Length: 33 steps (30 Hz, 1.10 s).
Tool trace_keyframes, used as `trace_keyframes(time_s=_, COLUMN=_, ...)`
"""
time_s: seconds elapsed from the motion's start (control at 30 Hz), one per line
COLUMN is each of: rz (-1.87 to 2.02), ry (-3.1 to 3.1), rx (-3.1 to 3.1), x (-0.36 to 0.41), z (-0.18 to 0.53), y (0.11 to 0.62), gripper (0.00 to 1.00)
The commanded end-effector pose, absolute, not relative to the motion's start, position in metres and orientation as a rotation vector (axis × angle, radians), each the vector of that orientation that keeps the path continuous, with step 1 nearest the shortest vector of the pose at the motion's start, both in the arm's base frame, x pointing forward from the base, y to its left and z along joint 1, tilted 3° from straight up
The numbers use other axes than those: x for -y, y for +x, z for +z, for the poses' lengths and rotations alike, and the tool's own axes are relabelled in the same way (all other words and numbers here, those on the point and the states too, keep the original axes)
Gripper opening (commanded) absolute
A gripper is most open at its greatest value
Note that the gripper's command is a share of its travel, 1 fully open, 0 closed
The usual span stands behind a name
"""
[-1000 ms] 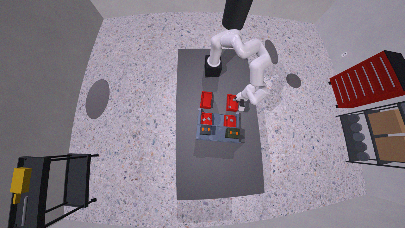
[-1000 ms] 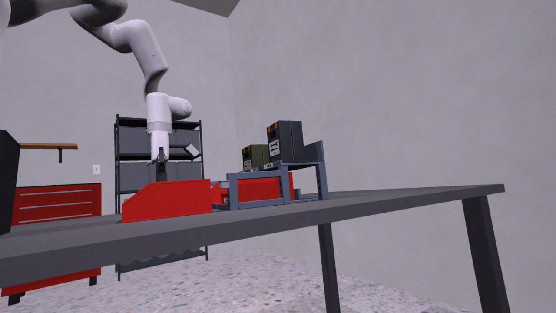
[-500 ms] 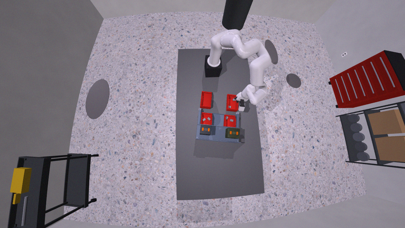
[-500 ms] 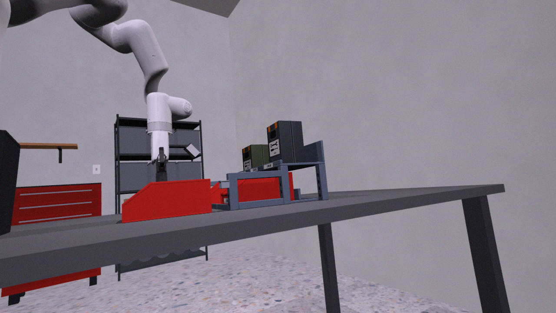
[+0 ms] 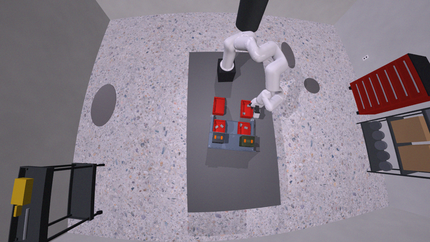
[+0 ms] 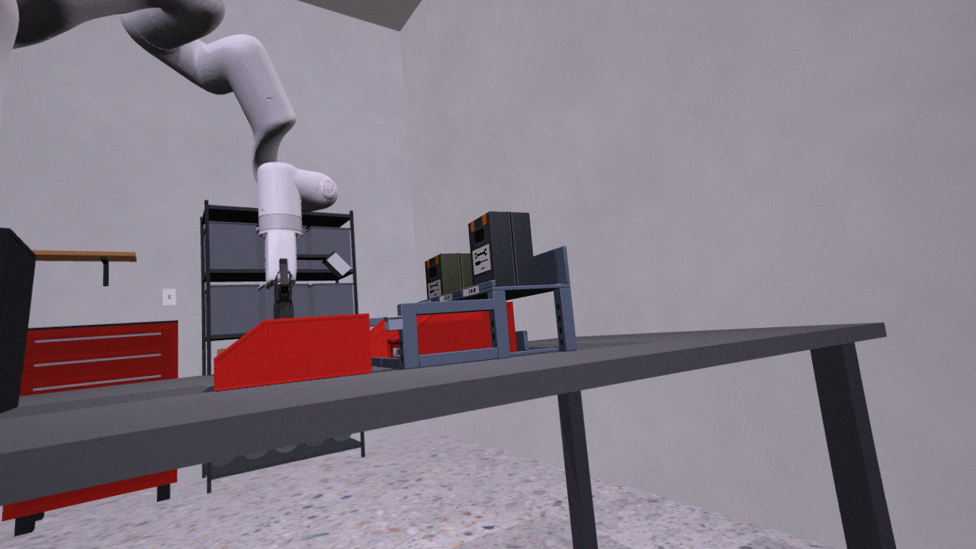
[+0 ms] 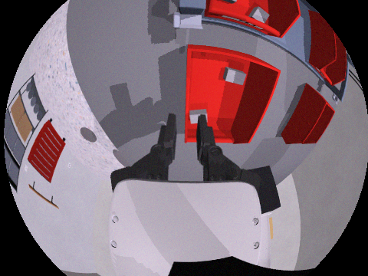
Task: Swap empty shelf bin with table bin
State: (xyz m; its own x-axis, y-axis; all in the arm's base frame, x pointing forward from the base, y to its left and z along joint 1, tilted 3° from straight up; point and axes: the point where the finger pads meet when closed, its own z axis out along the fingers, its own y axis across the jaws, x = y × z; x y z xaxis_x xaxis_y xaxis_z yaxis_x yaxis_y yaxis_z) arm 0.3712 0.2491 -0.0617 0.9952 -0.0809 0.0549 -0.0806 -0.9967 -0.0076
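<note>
A red open bin with grey parts in it [image 5: 246,109] stands on the table in front of the shelf's right end; it also shows in the wrist view [image 7: 230,92]. An empty red open bin [image 5: 218,106] stands on the table to its left, and it is the near bin in the side view [image 6: 293,351]. The blue-grey shelf [image 5: 232,133] holds two red bins with parts [image 5: 219,125] [image 5: 244,127], with a free place between them [image 5: 231,128]. My gripper [image 7: 186,123] [image 5: 252,105] is partly open, its fingers to either side of the filled bin's right wall, just above it.
A dark grey case [image 5: 217,138] and a green case [image 5: 246,140] stand on the shelf's upper board. The arm's black base block [image 5: 226,70] is at the table's far end. A red cabinet [image 5: 390,84] and racks stand off the table.
</note>
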Motion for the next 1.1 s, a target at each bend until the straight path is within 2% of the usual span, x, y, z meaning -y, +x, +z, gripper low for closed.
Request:
trace_keyframes(time_s=0.0, rz=-0.090, ry=-3.130, rx=-0.127, x=-0.250, z=-0.063, y=0.372, gripper=0.26)
trace_keyframes(time_s=1.07, rz=-0.090, ry=-3.130, rx=-0.127, x=-0.250, z=-0.098, y=0.374, gripper=0.26)
